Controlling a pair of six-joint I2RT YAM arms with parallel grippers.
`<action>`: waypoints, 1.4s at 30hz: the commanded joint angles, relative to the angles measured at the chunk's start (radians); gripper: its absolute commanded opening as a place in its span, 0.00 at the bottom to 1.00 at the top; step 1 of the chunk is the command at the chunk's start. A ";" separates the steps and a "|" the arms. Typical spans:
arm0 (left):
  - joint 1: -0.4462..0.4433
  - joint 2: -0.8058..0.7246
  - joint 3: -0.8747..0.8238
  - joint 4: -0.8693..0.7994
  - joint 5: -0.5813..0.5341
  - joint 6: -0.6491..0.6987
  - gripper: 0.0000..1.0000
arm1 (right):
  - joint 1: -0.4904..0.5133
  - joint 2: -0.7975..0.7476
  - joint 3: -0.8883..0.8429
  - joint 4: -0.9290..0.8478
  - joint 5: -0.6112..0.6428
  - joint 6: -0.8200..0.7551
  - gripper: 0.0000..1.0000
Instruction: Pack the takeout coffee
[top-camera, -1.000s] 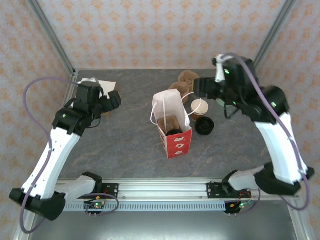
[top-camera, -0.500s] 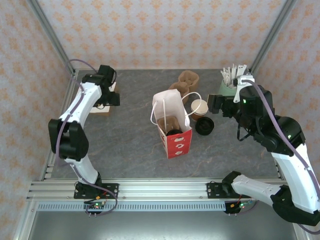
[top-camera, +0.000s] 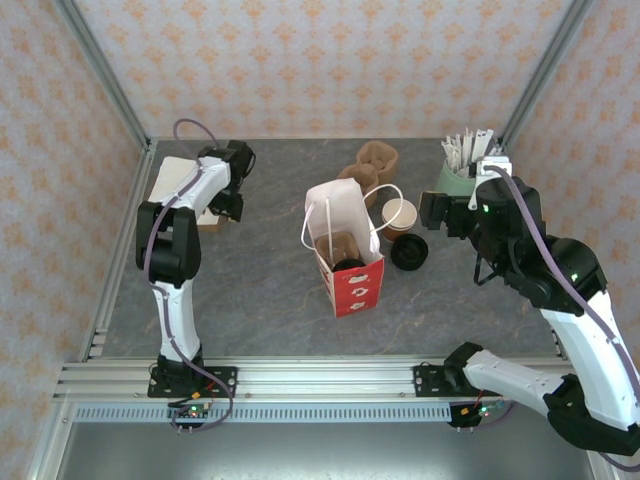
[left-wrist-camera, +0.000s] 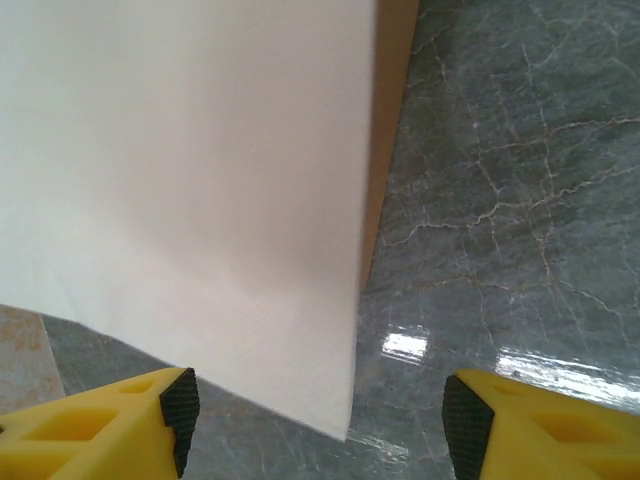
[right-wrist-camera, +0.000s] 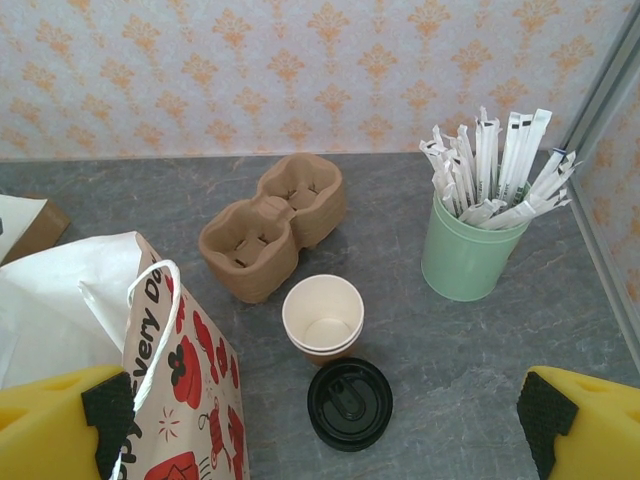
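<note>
The takeout coffee (top-camera: 399, 216) (right-wrist-camera: 322, 318) stands upright and lidless on the table, just right of the red-and-white bag (top-camera: 345, 250) (right-wrist-camera: 160, 370). A black lid (top-camera: 409, 252) (right-wrist-camera: 349, 403) lies flat just in front of it. My right gripper (top-camera: 432, 210) (right-wrist-camera: 322, 420) hovers open to the right of the cup and above it, holding nothing. My left gripper (top-camera: 228, 208) (left-wrist-camera: 320, 430) is at the back left, open, above the corner of a white paper sheet (left-wrist-camera: 200, 180) and not touching it.
Brown pulp cup trays (top-camera: 372, 165) (right-wrist-camera: 272, 225) sit behind the bag. A mint-green cup of wrapped sticks (top-camera: 455, 175) (right-wrist-camera: 462, 255) stands at the back right. A white and brown stack (top-camera: 180, 185) lies at the back left. Inside the bag a brown tray shows.
My right gripper has pulled back to the right from the cup and opened wider. My left arm has folded toward the back-left stack, its jaws narrowing.
</note>
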 joint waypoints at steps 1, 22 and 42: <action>-0.008 0.036 0.048 -0.038 -0.081 0.018 0.64 | -0.004 -0.003 -0.006 0.021 0.034 -0.013 0.99; -0.025 0.065 0.069 -0.040 -0.130 0.041 0.14 | -0.004 0.017 -0.017 0.037 0.035 -0.024 0.99; -0.004 -0.163 0.182 -0.159 -0.136 0.061 0.00 | -0.006 0.037 -0.022 0.014 0.081 -0.037 1.00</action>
